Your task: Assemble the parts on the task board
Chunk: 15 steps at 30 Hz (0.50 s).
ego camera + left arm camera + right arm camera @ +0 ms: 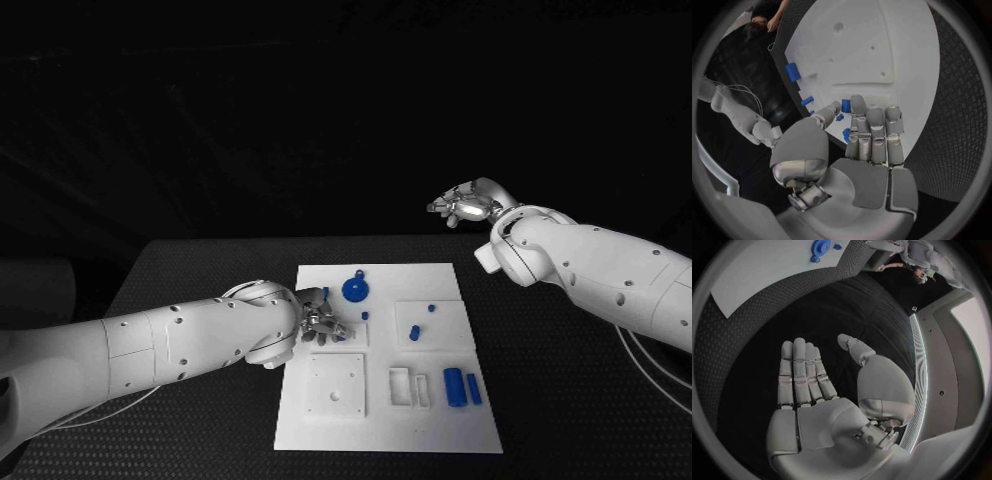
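Observation:
The white task board [335, 440] lies mid-table. On it are a round blue gear-like part [355, 291], three small blue pieces [414, 332] near the middle, and two blue cylinders [453, 386] at its near right. My left hand [320, 322] hovers over the board's left edge, fingers bent and thumb apart [870, 135], holding nothing; small blue pieces [846, 105] lie just beyond its fingertips. My right hand [464, 205] is raised past the board's far right corner, palm flat and empty [807, 390]. The board corner [767, 270] and gear [820, 247] lie far from it.
The black table [202, 270] surrounds the board. The board has a square raised plate [336, 383] and rectangular slots [400, 388] in its near half. A flat white plate with small holes [867, 40] lies beyond my left hand's fingers.

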Tool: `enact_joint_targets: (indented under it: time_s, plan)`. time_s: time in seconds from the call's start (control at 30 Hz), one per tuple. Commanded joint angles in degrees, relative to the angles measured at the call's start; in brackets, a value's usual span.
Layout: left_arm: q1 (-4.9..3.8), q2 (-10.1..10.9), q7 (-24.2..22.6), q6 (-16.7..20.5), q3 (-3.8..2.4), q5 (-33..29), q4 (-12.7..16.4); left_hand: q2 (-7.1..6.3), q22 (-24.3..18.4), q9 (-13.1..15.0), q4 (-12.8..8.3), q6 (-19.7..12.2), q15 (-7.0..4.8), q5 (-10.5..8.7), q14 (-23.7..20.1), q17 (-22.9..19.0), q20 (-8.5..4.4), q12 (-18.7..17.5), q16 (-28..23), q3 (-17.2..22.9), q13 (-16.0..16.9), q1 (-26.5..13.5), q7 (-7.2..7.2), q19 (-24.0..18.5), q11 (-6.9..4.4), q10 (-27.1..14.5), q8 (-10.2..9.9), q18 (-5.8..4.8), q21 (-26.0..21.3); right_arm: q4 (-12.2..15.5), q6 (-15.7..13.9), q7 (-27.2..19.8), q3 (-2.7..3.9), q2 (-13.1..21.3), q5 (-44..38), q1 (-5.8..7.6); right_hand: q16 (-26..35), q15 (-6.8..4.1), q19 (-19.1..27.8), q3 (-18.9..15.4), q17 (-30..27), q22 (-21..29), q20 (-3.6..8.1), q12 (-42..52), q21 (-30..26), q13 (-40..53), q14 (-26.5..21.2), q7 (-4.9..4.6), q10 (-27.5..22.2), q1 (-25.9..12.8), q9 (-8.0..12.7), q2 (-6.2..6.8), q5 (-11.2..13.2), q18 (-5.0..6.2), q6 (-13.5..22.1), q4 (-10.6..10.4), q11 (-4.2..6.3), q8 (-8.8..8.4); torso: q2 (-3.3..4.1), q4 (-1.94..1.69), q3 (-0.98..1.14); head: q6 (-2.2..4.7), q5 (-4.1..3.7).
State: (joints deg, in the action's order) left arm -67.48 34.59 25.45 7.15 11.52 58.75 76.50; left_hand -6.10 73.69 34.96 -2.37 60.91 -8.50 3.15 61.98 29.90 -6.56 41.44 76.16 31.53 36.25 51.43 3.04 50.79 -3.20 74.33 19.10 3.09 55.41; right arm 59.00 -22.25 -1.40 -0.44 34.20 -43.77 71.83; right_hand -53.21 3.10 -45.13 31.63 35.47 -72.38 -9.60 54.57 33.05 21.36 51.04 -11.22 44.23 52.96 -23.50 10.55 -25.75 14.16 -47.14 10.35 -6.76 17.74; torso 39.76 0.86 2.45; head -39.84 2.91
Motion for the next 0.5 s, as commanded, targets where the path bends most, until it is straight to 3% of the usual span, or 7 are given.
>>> enact_joint_targets:
  time_s: [0.03,0.5]
  plan:
    - [0.02,-0.2,0.1,-1.1,-0.02,0.2,-0.1,0.95,0.1,-0.1,-1.0,0.5,-0.37,0.15,0.0,0.0,-7.18,0.0,0.4,0.2,0.1,0.6,0.07,0.4,-0.02,0.5,0.3,-0.88,0.1,0.2,0.6,-0.5,0.01,0.0,-0.1,-0.01,-0.3,0.00,0.2,-0.3,-0.1,-0.1,-0.30,0.2,-0.2,-0.1,-0.5,-0.17,-0.4,-0.4,0.1,0.03,-0.3,0.84,0.3,0.0,0.07,0.08,-0.01,0.03,-0.01,0.03,0.03]
    - [0.03,-0.4,-0.1,-0.9,-0.02,0.1,-0.4,4.33,0.8,-0.5,-7.8,0.6,-0.24,3.13,0.1,0.0,-7.15,-0.5,0.3,2.1,0.3,4.5,0.19,0.8,0.13,0.9,0.4,-1.29,-0.2,0.4,0.8,-0.5,0.01,-0.1,-0.1,-0.02,-0.3,0.00,0.2,-0.3,-0.1,-0.1,-0.30,0.3,-0.3,-0.2,-0.5,-0.17,-0.4,-0.4,0.1,-0.01,-0.3,0.84,0.3,0.0,0.06,0.08,0.00,-0.03,-0.01,-0.07,0.01]
